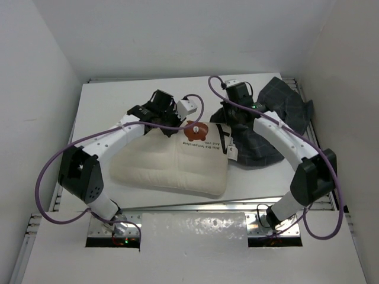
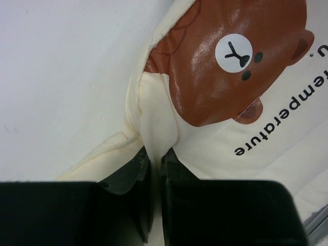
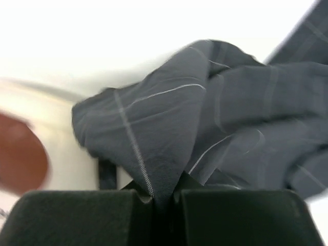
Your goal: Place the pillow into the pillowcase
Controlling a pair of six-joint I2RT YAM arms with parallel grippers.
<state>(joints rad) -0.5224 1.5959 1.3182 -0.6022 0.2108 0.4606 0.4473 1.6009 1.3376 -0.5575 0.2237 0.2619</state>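
1. Fabric first: my left gripper [image 2: 154, 171] is pressed together on a thin fold at the far edge of the pillow [image 2: 287, 138], just beside the bear print [image 2: 225, 61]. The bite looks shallow to me.
2. My right gripper [image 3: 159, 197] is pinching a bunched fold of the pillowcase [image 3: 169, 118]. I cannot tell whether I hold one layer at the mouth or both layers together.
3. Risk, as I judge it: if both layers are nipped, the opening will not part, and the pillow would only shove the cloth along. A hard pull with the left could also slip that thin fold free, since the bulky pillow's far edge is held up off the table [image 1: 106, 100].
4. Across the middle of the table lies the pillow, its long near edge close to the front rim. The pillowcase sits crumpled at the far right, against the pillow's right end by the white tags [image 1: 230, 151].
5. Open room is the bare table at the far left, beyond my left wrist. On the right the case spreads nearly to the right wall [image 1: 349, 71], and the back wall stands close behind both wrists. So I judge lifting freer than reaching outward.
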